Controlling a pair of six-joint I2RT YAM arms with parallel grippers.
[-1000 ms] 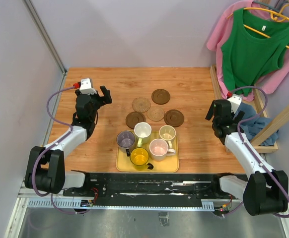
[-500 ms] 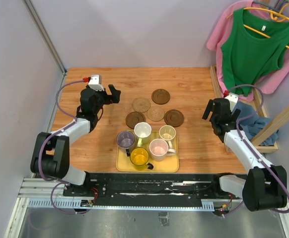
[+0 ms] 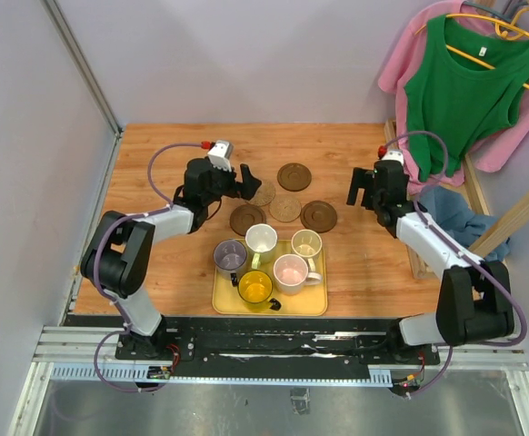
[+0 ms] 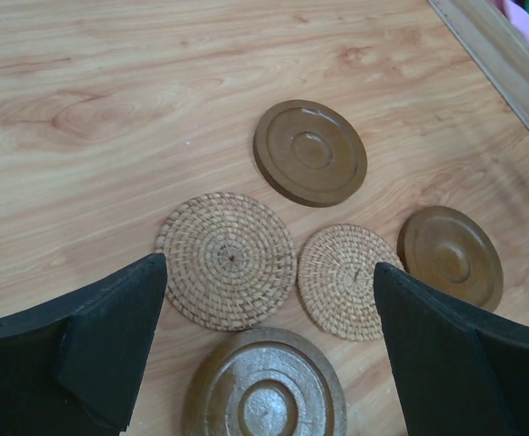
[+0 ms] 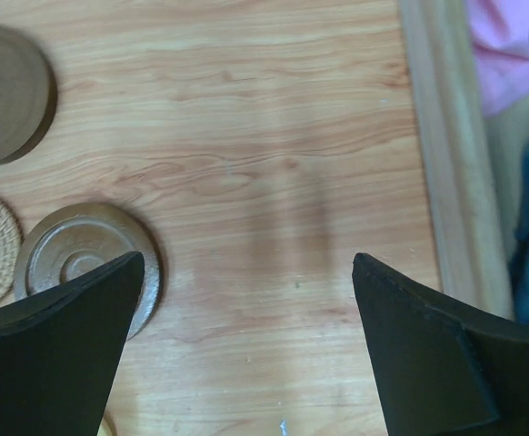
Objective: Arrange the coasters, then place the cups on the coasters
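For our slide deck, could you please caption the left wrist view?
Open left tool over five clustered coasters, two woven and three dark brown, on a wooden table.

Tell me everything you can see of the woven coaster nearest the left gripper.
The woven coaster is a thin round disc of tan, rattan-like fibre, coiled in a spiral from its centre. It lies flat on the wooden table with nothing on it. Its edge runs close to a second woven coaster on one side and a dark brown coaster on another; whether they touch is unclear. In the wrist view it sits between the fingers of the open left gripper, which does not touch it.
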